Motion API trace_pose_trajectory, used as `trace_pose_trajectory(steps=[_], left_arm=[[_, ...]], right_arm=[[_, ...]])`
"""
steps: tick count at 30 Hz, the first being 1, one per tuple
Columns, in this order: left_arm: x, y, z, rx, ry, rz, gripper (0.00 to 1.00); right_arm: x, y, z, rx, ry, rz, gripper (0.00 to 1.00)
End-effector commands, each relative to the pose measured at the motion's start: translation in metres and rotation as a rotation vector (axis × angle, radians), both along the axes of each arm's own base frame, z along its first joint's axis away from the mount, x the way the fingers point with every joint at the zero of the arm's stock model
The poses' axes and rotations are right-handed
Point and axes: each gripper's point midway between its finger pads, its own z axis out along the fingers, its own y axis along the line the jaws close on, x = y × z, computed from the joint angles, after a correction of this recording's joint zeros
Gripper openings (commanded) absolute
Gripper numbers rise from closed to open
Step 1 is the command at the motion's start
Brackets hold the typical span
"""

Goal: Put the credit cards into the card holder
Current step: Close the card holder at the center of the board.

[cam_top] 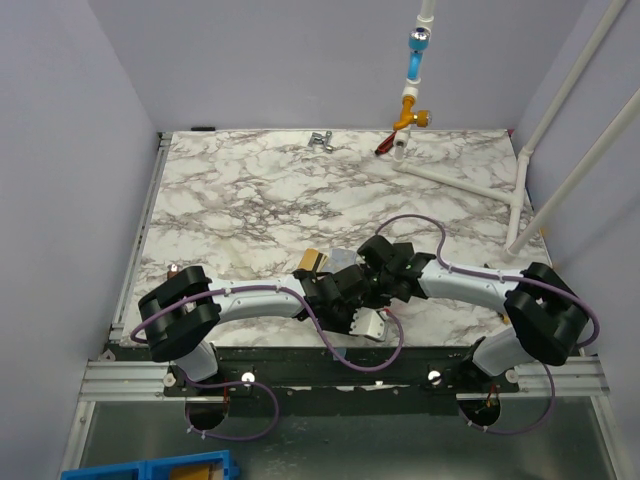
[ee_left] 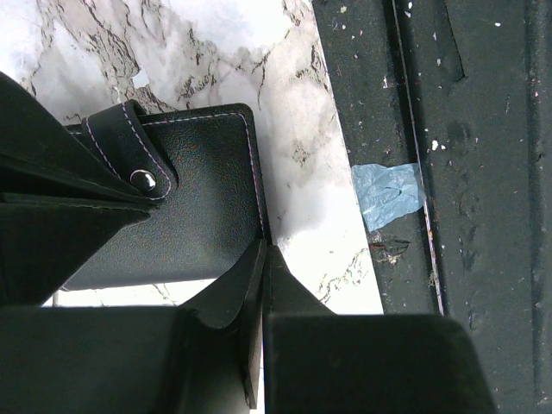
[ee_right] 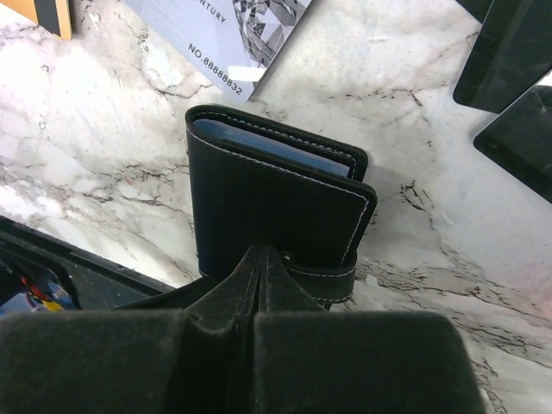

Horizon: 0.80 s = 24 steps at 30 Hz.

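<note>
The card holder (ee_right: 267, 194) is a black stitched wallet lying folded near the table's front edge, with blue lining showing at its far side. Its clasp tab (ee_left: 138, 159) wraps one edge with a metal snap. My right gripper (ee_right: 263, 252) is shut, and its tips rest on the holder's cover beside the snap. My left gripper (ee_left: 263, 252) is also shut, at the holder's corner, with nothing visible between its fingers. The pale grey-blue credit card (ee_right: 241, 34) lies flat just beyond the holder. The gold-tan credit card (cam_top: 312, 262) lies on the marble behind the grippers. In the top view both grippers hide the holder.
The black front rail (ee_left: 466, 172) runs right beside the holder and carries a scrap of blue tape (ee_left: 388, 194). A small metal clip (cam_top: 321, 139) and an orange-and-blue fitting (cam_top: 411, 112) on white pipes stand at the far edge of the marble table (cam_top: 250, 200).
</note>
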Motion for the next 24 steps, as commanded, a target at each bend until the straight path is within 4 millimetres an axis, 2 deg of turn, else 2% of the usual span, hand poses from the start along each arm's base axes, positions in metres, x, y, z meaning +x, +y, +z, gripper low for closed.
trace_pose_trajectory(steps=[1, 14, 20, 24], left_arm=[[-0.001, 0.004, -0.002, 0.035, 0.003, -0.009, 0.01], [-0.002, 0.01, 0.006, 0.03, 0.038, 0.0, 0.0], [0.004, 0.012, 0.027, -0.009, 0.106, 0.045, 0.05], [0.008, 0.013, 0.051, -0.052, 0.154, 0.071, 0.08]], right_arm=[[-0.009, -0.014, -0.021, -0.034, 0.043, -0.029, 0.0], [-0.011, -0.051, -0.035, -0.032, 0.046, -0.143, 0.01], [-0.014, -0.062, -0.05, -0.023, 0.06, -0.153, 0.01], [-0.019, -0.074, -0.064, -0.042, 0.09, -0.172, 0.01]])
